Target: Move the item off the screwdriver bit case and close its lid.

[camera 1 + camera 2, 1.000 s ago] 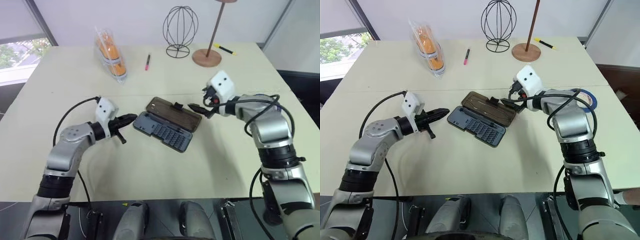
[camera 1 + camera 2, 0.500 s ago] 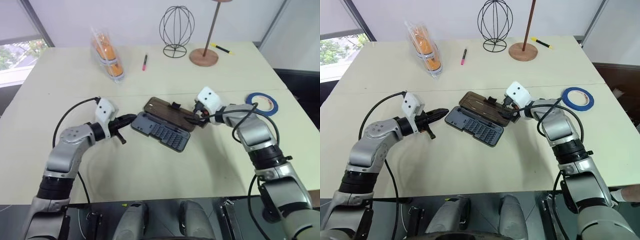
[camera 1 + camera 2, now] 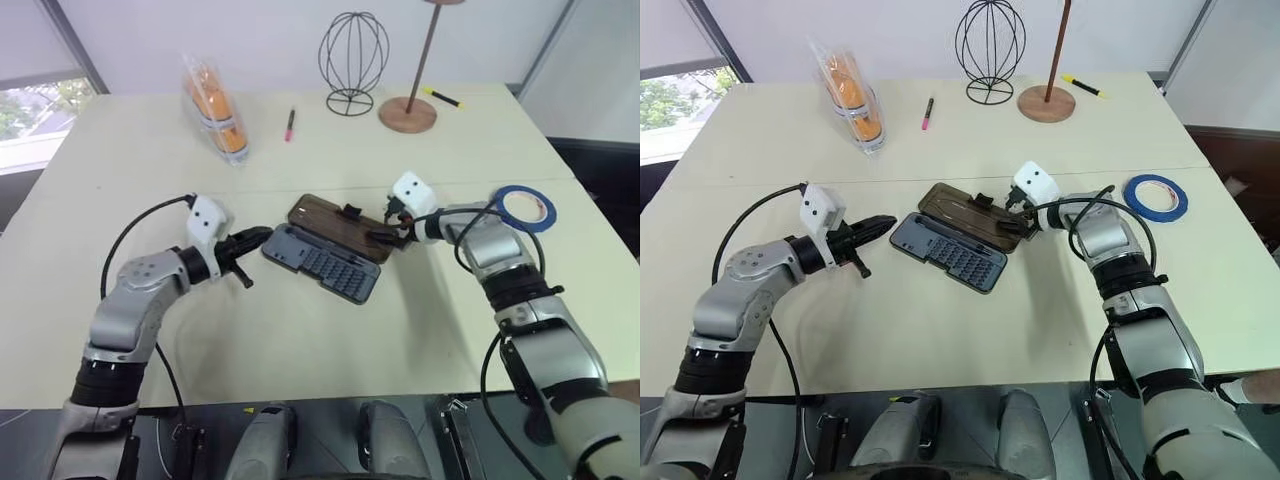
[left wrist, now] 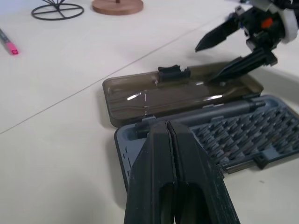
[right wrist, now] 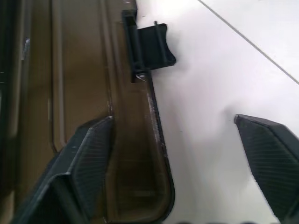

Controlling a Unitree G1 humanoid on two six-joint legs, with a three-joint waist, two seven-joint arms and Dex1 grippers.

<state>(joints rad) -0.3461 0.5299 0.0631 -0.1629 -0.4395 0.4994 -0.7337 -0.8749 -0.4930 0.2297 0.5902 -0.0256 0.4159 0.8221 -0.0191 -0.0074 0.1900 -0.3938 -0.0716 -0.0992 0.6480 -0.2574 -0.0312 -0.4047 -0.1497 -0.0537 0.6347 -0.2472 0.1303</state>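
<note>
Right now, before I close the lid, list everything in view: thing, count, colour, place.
case: 1, dark grey, open, table centre
lid: 1, smoky brown, lying flat behind the case
tape: 1, blue, table right, off the case
tube: 1, clear with orange contents, back left
pink pen: 1, back centre
wire globe: 1, black, back centre
wooden stand: 1, brown, back right
yellow marker: 1, back right
left gripper: shut, left of case
right gripper: open, one finger on lid's right end

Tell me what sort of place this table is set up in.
Probably an office or lab room set up for robot trials, not a workshop. A wide pale table stands by a window and carries a loose mix: an open screwdriver bit case, a wire ornament and a blue tape roll.
</note>
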